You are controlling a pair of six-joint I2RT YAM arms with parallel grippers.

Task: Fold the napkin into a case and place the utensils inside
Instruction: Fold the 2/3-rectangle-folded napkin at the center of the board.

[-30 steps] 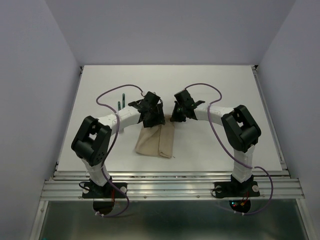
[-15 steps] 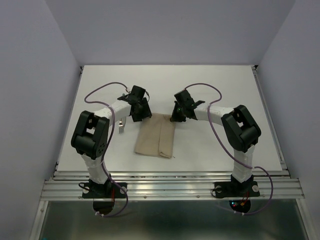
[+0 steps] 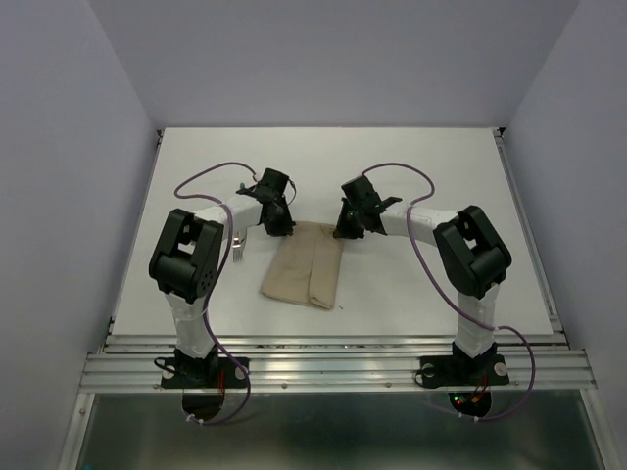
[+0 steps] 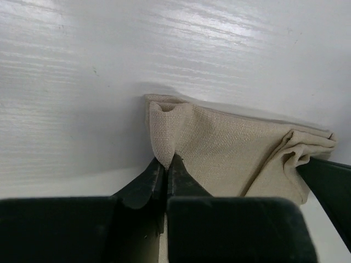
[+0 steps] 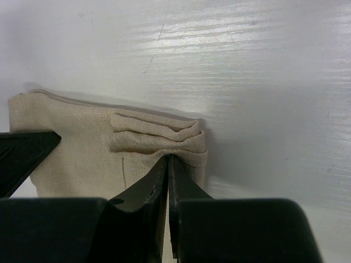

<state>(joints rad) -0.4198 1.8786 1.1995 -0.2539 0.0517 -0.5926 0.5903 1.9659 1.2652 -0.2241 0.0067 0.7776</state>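
The far left corner of the napkin [image 3: 302, 274] was pinched by the left tool [image 4: 166, 163]. The far right corner was pinched by the right tool [image 5: 168, 162].

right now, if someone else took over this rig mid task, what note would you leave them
Left gripper: shut, pinching the far left corner of the napkin.
Right gripper: shut on its far right corner, at the stacked folds.
Napkin: partly folded into a narrow oblong, lying flat between the arms.
Utensils: outside it, to its left, mostly hidden.
Done: the right side's fold.
Left: finish shaping it, then load the utensils.
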